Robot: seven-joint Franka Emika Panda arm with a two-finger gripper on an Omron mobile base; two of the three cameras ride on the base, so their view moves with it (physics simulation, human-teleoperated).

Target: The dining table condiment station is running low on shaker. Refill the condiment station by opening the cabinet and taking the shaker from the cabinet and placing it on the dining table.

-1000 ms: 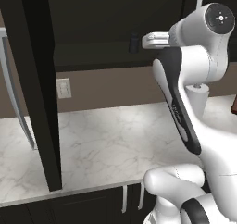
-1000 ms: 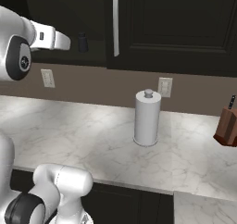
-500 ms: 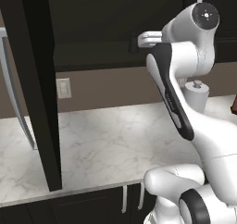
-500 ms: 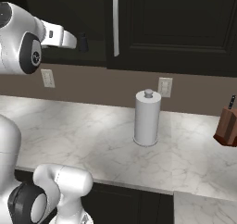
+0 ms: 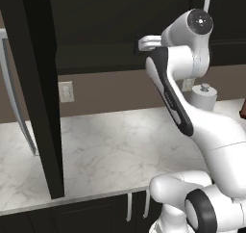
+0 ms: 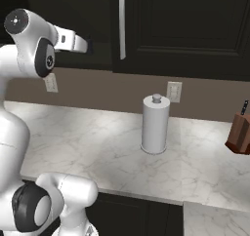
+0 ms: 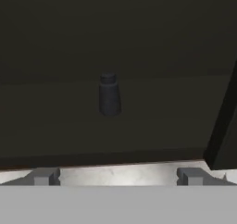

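White arm reaches level into the open cabinet (image 5: 43,83) — jaws apart, facing the shaker (image 7: 109,94).

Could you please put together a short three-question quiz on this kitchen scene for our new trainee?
1. True or false: the cabinet door is already swung open.
2. Multiple choice: in the hand view, where is the shaker? A) held between the fingers, B) upright inside the cabinet, ahead of the gripper, C) lying on the counter.
3. Short answer: which thing stands on the counter between the paper towel roll and the right edge of the right base view?

Key
1. True: the door stands edge-on at the left of the left base view.
2. B: the gripper is open and not touching it.
3. The knife block.
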